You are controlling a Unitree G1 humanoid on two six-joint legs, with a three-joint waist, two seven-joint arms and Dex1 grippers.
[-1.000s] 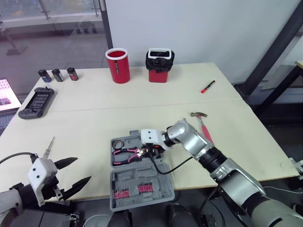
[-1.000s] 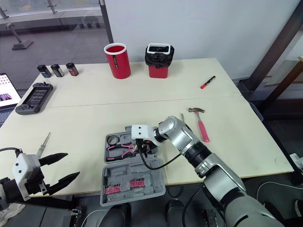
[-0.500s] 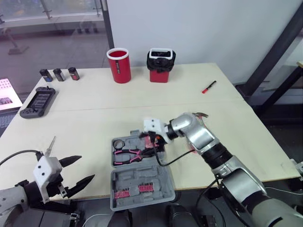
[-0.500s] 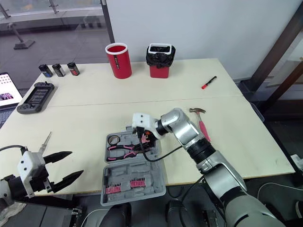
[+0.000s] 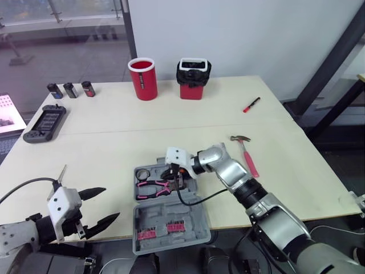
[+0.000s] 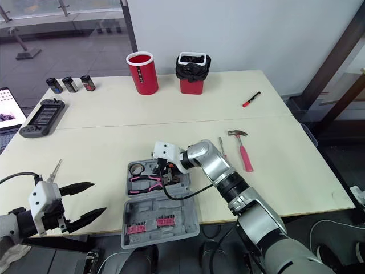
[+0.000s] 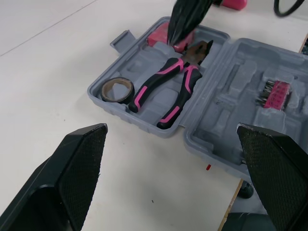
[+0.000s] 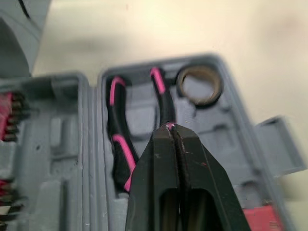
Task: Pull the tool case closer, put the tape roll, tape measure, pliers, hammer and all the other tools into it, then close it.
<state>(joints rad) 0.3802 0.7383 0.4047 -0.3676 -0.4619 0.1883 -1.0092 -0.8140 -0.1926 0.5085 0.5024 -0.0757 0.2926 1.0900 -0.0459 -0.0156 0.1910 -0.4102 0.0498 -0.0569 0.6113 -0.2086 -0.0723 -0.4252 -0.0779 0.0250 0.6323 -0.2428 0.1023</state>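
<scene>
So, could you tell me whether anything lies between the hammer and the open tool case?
A thin metal tool lies on the table between the hammer and the tool case; the right gripper, shut, hangs over the case's pliers.

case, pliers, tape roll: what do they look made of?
Case: grey moulded plastic, matte, with shaped tool recesses. Pliers: dark metal head with a brownish tint, perhaps rust; black-and-pink grips, probably rubbery plastic. Tape roll: dark ring with a tan inner face, likely vinyl tape on a card core.
</scene>
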